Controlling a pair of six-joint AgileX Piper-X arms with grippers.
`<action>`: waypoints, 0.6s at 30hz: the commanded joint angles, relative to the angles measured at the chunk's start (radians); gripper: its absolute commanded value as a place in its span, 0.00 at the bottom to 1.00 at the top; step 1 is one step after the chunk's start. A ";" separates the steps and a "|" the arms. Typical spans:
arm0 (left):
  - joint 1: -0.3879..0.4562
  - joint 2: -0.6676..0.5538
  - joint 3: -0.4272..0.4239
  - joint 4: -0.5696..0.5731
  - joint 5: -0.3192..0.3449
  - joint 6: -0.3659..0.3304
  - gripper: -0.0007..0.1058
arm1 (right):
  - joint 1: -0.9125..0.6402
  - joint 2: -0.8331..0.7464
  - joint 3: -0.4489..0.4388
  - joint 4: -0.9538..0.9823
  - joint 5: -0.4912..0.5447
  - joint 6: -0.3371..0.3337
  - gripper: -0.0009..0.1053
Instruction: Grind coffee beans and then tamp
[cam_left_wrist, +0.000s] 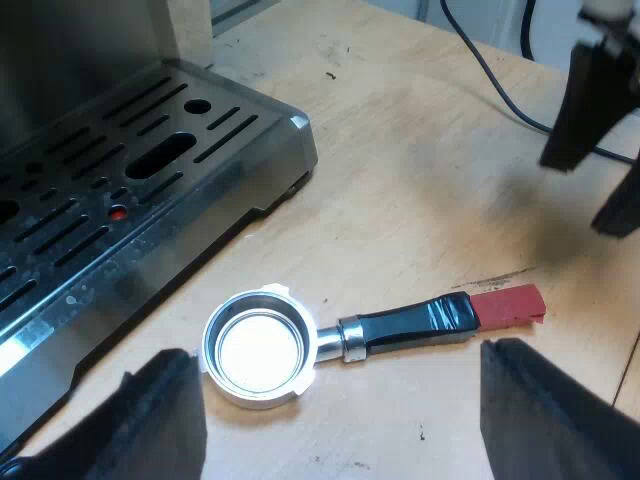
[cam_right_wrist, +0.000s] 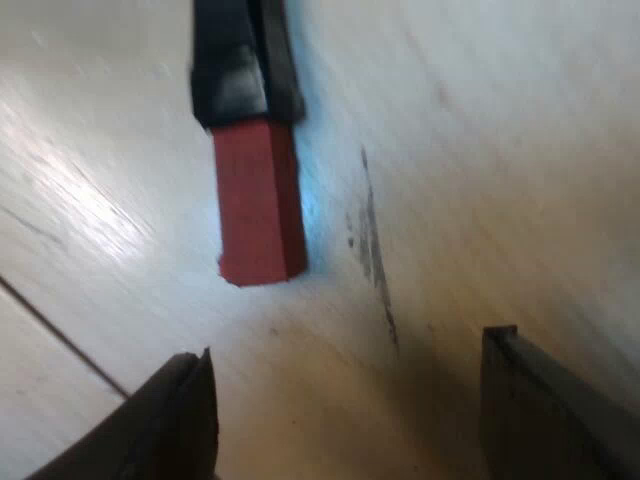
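Note:
The metal holder (cam_left_wrist: 254, 346) lies loose on the wooden table beside the espresso machine's drip tray (cam_left_wrist: 130, 180), its basket facing up with a pale inside. Its dark handle (cam_left_wrist: 410, 325) ends in red (cam_left_wrist: 508, 305). My left gripper (cam_left_wrist: 340, 420) hangs open above the holder, one finger near the basket, the other past the red end. My right gripper (cam_right_wrist: 350, 420) is open just above the table, close to the handle's red end (cam_right_wrist: 258, 205), with nothing between its fingers. Its dark fingers (cam_left_wrist: 585, 95) hover over the table beyond the red end.
The espresso machine's slotted drip tray has a small red spot (cam_left_wrist: 118, 212) among its slots. A black cable (cam_left_wrist: 500, 80) runs across the table past the right gripper. A dark scuff mark (cam_right_wrist: 372, 250) lies on the wood beside the red end.

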 joint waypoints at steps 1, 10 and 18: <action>-0.005 0.001 -0.026 0.002 -0.007 -0.002 0.58 | -0.003 -0.008 -0.051 0.019 0.005 0.000 0.55; -0.005 -0.001 -0.110 0.002 -0.101 -0.002 0.58 | 0.045 -0.051 -0.090 -0.212 0.003 -0.111 0.55; -0.005 -0.001 -0.152 0.080 -0.147 -0.002 0.58 | 0.188 -0.050 -0.034 -0.440 0.111 -0.112 0.55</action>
